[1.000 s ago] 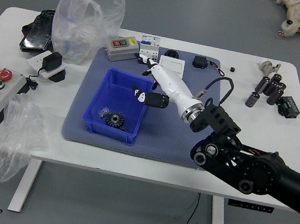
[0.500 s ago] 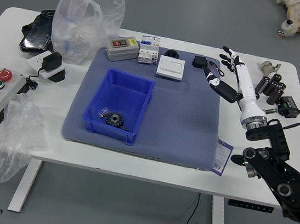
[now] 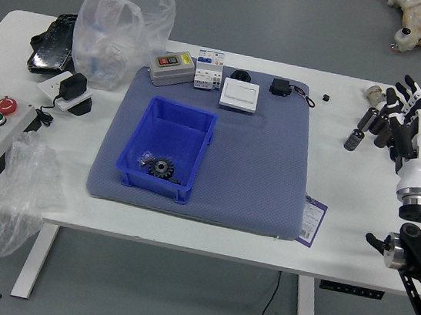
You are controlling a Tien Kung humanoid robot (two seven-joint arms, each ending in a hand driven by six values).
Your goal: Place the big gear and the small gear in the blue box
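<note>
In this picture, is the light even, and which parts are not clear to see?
Head view: light looks soft and fairly even, without strong glare; the hanging plastic bag shows pale highlights. The dark gear loses fine detail, and the card's print is too small to read.

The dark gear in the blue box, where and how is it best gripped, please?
I would pinch the dark gear by its toothed rim, coming from above: it lies inside the blue box, whose walls would likely hinder a sideways approach.
</note>
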